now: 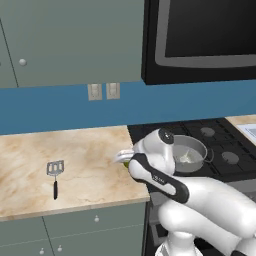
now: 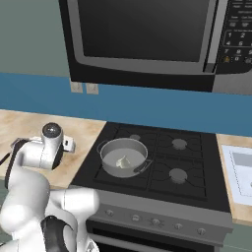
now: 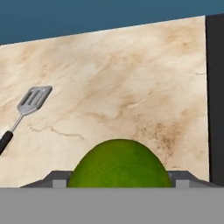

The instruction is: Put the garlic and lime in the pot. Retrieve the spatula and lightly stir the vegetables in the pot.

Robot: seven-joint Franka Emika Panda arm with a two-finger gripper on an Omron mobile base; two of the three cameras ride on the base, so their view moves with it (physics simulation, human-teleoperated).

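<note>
**Lime at the end effector, garlic already potted**

The small bright green round lime (image 3: pixel 119 164) sits between the end effector's (image 3: pixel 119 181) fingertips, seemingly gripped, above the marbled beige worktop (image 1: pixel 75 160). It is firm, smooth and liable to roll (best held across its middle). The right base view shows the lumpy white garlic bulb (image 2: pixel 122 160) inside the shallow grey metal pot (image 2: pixel 123 156); the hand view shows the slotted grey spatula (image 3: pixel 27 107).

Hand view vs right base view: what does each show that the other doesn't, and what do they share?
Hand view alone: the lime close up between the fingers, and the spatula lying flat on the counter beyond it. Right base view alone: the pot on the stove with the garlic inside, plus the microwave above. Shared: the marble counter and the blue wall.
</note>
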